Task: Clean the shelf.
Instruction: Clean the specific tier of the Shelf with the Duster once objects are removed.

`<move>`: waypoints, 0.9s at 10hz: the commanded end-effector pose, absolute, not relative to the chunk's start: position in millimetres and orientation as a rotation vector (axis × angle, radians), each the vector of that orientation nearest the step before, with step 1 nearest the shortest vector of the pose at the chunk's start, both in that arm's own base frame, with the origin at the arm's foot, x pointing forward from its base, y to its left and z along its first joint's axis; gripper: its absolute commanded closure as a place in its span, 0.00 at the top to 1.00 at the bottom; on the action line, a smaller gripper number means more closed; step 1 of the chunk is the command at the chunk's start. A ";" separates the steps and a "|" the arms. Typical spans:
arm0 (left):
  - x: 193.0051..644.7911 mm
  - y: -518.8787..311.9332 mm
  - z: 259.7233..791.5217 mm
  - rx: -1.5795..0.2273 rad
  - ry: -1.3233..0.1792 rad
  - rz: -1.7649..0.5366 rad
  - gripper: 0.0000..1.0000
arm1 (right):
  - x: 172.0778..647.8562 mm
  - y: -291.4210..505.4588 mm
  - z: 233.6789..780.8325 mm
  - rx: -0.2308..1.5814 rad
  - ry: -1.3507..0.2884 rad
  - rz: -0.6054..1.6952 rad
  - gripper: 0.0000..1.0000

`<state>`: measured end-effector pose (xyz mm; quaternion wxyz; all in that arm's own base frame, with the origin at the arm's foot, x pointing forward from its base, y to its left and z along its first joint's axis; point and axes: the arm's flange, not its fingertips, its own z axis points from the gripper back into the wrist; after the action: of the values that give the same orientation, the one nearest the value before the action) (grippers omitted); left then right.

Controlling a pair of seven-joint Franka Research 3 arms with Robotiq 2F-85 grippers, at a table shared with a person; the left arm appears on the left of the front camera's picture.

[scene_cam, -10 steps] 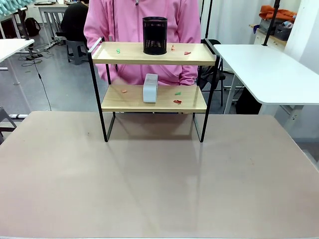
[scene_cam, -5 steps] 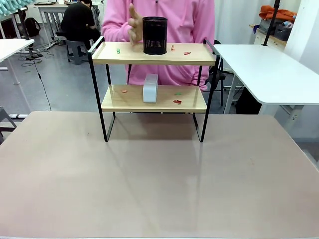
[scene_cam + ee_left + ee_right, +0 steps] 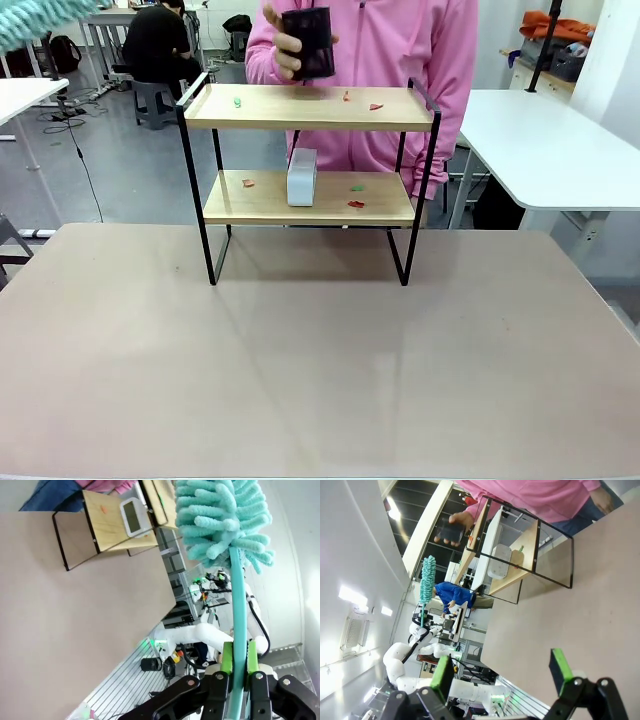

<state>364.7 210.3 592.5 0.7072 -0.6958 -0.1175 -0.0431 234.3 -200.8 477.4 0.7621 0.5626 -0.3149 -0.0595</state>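
**Operator:** Where does the shelf sit from the tool?

**Spotter:** Your left end effector point(image 3: 240, 660) is clenched on the teal handle of the duster point(image 3: 220, 520). Its fluffy head hangs high at the far left, above the level of the top board. The shelf point(image 3: 280, 108) stands at the far middle of the counter point(image 3: 320, 380), so from the duster it lies to the right and lower down. Its boards run left to right, which I'd take as your sweep line.

**Operator:** Is the top board free?

**Spotter:** Nearly. The person's hand point(image 3: 283, 40) holds the black mesh cup point(image 3: 307, 42) clear above it, so only scraps lie there. There's a green scrap point(image 3: 237, 101) near the left end, and an orange scrap point(image 3: 347, 97) and a red scrap point(image 3: 375, 106) toward the right. (The lower board has a white box point(image 3: 302, 177) standing in its middle with more scraps on either side, so that tier looks harder to me.)

**Operator:** Which arm goes?

**Spotter:** The left, I'd judge: it has the tool, and it's on the side where the board begins. Your right end effector point(image 3: 501, 669) is released, pads spread wide with nothing between them, over the near counter and well apart from the shelf. You'd need to bring the left wrist right and down until the head lies along the board. Mind the raised rail point(image 3: 192, 88) at the left end, and the person's hand above.
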 end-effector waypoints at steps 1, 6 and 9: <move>374.0 203.5 595.8 -1.548 -0.266 -0.071 0.00 | 237.0 -201.0 478.6 1.228 -0.713 -0.111 1.00; 387.8 181.3 606.8 -1.480 -0.195 -0.201 0.13 | 237.0 -201.0 478.6 1.228 -0.713 -0.111 1.00; 421.5 91.5 654.5 -1.304 -0.130 -0.121 0.13 | 237.0 -201.0 478.6 1.228 -0.713 -0.111 1.00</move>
<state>415.4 114.3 641.6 0.7653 -0.6353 -0.0589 -0.0851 234.7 -200.8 477.8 0.7628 0.5620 -0.3143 -0.0593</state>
